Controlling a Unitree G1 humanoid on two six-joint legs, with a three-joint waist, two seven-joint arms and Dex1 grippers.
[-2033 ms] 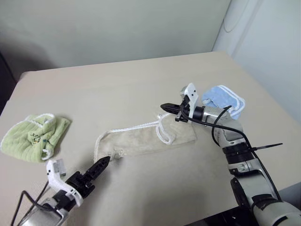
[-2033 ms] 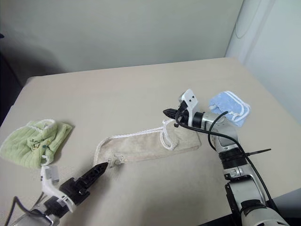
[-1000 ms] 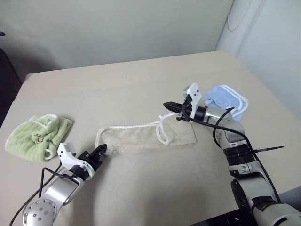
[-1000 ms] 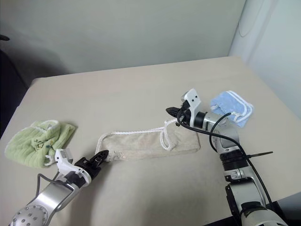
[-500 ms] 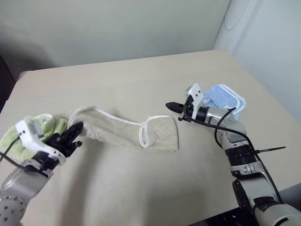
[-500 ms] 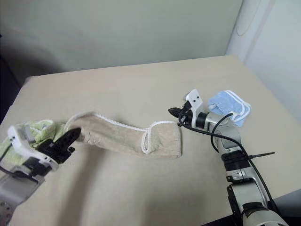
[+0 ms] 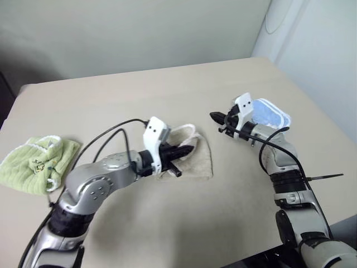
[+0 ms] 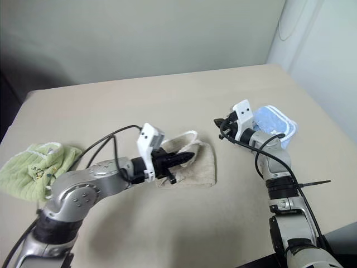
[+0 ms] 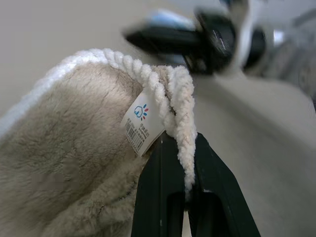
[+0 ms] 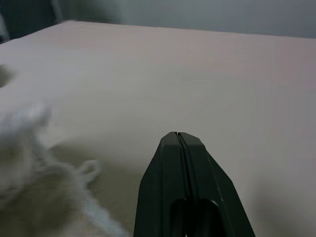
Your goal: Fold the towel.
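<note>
Left pincer is clamped on my beige towel's white corded edge above the worktop centre, while the right pincer, closed and empty, hovers just beside the towel.

Beige table, pale wall

beige towel, white corded edging

A small white label is sewn at the corded edge of the towel. A blue, red and green logo and a block of fine print are carried on it, but no word can be read.
</note>
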